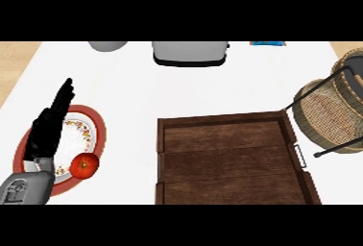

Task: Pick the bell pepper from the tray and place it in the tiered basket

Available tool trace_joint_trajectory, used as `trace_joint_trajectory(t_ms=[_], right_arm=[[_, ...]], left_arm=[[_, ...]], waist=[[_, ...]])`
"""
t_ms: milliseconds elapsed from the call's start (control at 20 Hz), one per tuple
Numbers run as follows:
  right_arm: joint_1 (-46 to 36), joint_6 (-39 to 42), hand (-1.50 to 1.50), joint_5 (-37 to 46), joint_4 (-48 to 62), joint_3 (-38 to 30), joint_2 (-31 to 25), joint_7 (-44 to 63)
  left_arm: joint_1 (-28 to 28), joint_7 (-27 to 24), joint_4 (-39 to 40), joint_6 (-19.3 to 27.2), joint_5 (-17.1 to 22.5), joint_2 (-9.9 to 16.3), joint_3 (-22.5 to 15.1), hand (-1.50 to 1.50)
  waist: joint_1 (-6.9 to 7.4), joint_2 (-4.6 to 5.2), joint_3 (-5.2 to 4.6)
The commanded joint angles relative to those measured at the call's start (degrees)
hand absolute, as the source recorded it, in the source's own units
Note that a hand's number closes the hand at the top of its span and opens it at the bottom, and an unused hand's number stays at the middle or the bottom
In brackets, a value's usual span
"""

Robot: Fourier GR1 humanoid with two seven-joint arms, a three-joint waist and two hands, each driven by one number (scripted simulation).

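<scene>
The dark wooden tray lies in the middle right of the white counter, and nothing shows inside it. A red round vegetable with a small green stem sits on the lower edge of a patterned plate at the left. I cannot tell whether it is the bell pepper. My left hand is open with its fingers straight and pointing up, over the plate's left side, just left of the red vegetable and not touching it. The wicker tiered basket with a black wire frame stands at the right edge. My right hand is out of view.
A silver toaster stands at the back centre, with a grey pot to its left. A small blue item lies at the back right. Wood surface shows beyond the counter's left and right far corners.
</scene>
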Motion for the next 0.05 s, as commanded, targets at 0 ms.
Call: trace_joint_trajectory(t_ms=[0], right_arm=[[1.7, 7.3, -1.5, -1.0, 6.9, -1.8, -4.7, -7.7]], left_arm=[[-0.1, 0.7, 0.0, 0.0, 0.1, -0.1, 0.3, 0.0]], waist=[[0.12, 0.06, 0.1]])
